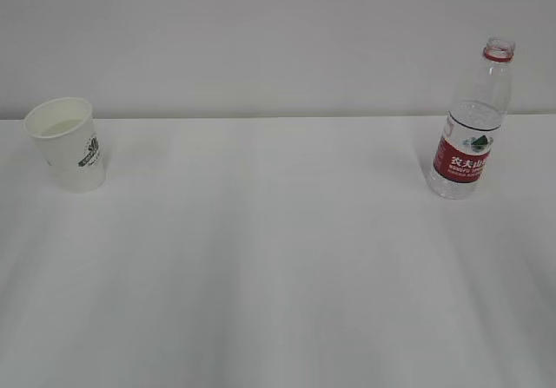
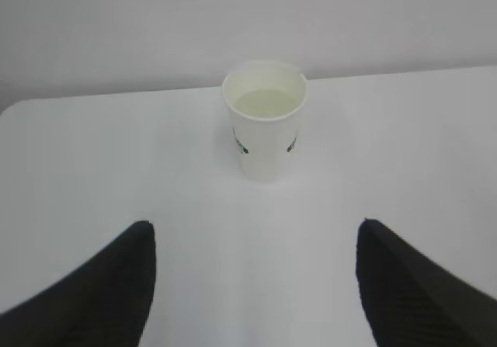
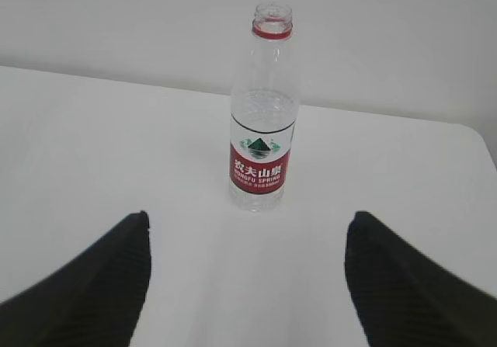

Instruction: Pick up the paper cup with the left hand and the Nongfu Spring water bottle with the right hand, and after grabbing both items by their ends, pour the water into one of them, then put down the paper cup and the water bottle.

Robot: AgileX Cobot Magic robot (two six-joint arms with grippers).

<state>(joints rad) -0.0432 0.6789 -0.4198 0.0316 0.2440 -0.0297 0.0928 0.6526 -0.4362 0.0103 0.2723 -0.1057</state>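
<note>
1. Two end effectors hang above the white desk (image 1: 278, 258), each with its black jaws spread wide and nothing between them.
2. Left end effector (image 2: 256, 285) faces the paper cup (image 2: 265, 119), which stands upright just ahead, apart from both jaws.
3. Inside the cup lies a pale pool of water (image 2: 266, 103).
4. Right end effector (image 3: 247, 281) faces the water bottle (image 3: 264, 110), upright, uncapped, red label toward the camera, untouched.
5. From the exterior view, the cup sits far left near the desk's back edge; the bottle stands far right, well apart from it.
</note>
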